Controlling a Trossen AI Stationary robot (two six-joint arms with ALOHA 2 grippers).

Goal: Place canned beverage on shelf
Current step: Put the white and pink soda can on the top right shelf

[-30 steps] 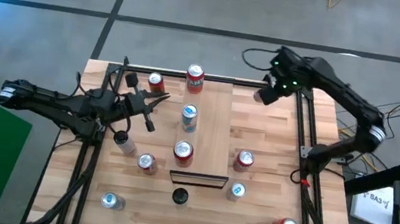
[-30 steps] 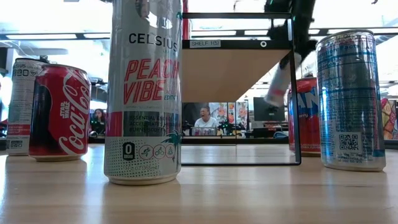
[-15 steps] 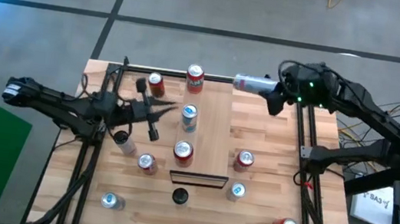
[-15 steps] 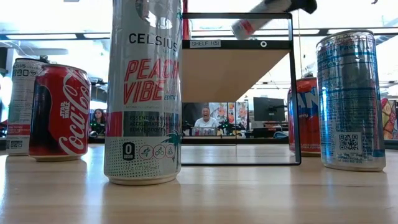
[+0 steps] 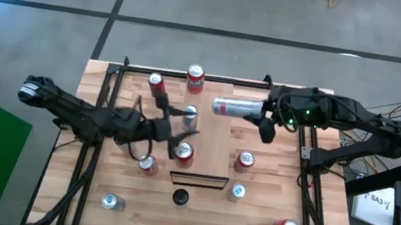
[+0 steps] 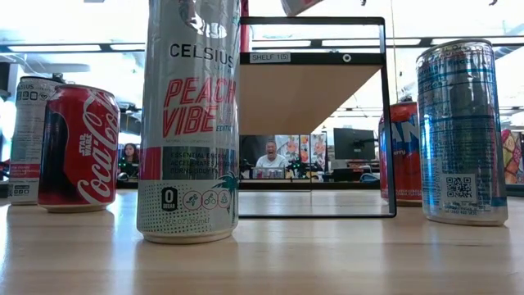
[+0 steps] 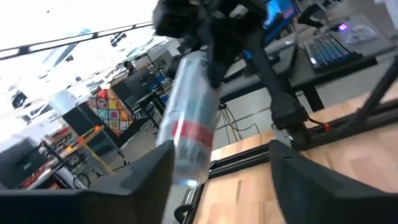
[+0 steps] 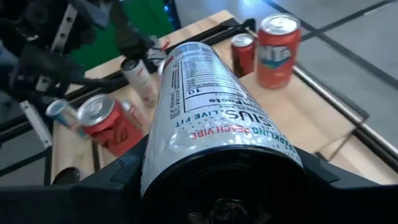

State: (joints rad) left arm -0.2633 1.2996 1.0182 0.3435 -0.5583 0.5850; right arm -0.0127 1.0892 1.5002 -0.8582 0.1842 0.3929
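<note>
right tool (image 5: 260,115) is clamped on a tall silver beverage can with a red band (image 5: 234,107), gripping it near one end so that the can lies level in the air. the can's free end points toward the left edge of the desk. a second ago this tool hung by the far right corner of the planked wooden desk (image 5: 271,168) with the can drooping from it. since then it has swung inward, and the can now hovers over the far half of the long raised shelf of light wood (image 5: 212,141). the low view catches only the can's tip (image 6: 295,5) above the shelf's dark frame. the can is therefore above its target but not yet on it, and it likely has to be turned upright before it can stand there.

left tool (image 5: 181,132) has changed too. it was closed and back near the left edge, and it has now reached across to the shelf's left side with its fingers (image 7: 143,186) spread apart and nothing between them. it sits between a blue and silver can (image 5: 189,113) and a red can (image 5: 183,153) that stand in a row on the shelf. its wrist camera looks straight at the carried can (image 7: 189,124), so it seems to be readying to receive or steady it, though that is only a guess.
</note>
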